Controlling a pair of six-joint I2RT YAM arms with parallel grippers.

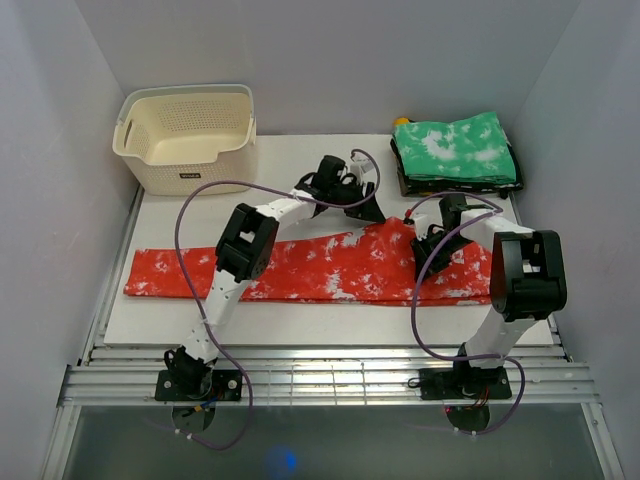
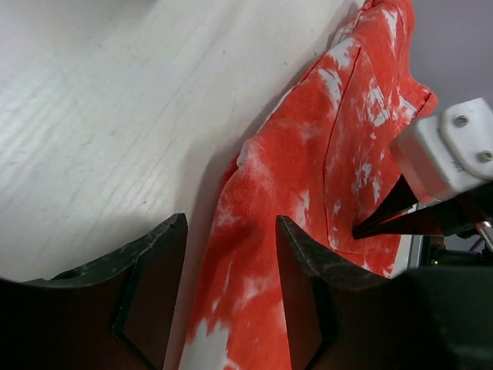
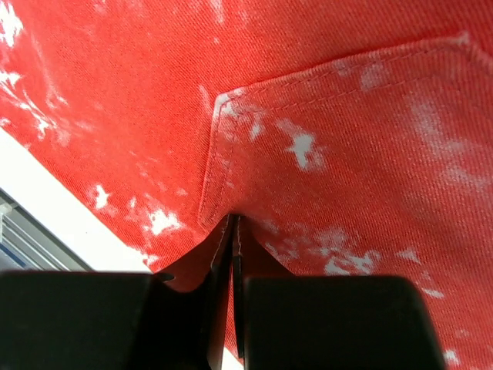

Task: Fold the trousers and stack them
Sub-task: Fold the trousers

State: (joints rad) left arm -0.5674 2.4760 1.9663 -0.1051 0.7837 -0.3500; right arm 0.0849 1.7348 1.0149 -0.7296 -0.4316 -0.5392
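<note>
Red trousers with white blotches [image 1: 330,268] lie stretched across the table, legs to the left, waist to the right. My left gripper [image 1: 366,212] hangs open over the far edge of the waist part; in its wrist view the cloth [image 2: 323,169] runs between the two dark fingers [image 2: 308,285]. My right gripper [image 1: 428,243] is shut on a pinched fold of the red trousers next to a back pocket [image 3: 323,146]. A folded green and white pair [image 1: 455,148] lies at the far right.
A cream plastic basket [image 1: 187,135] stands at the far left corner. The white board [image 1: 200,215] ends at a metal rail [image 1: 320,375] in front. Grey walls close in on both sides.
</note>
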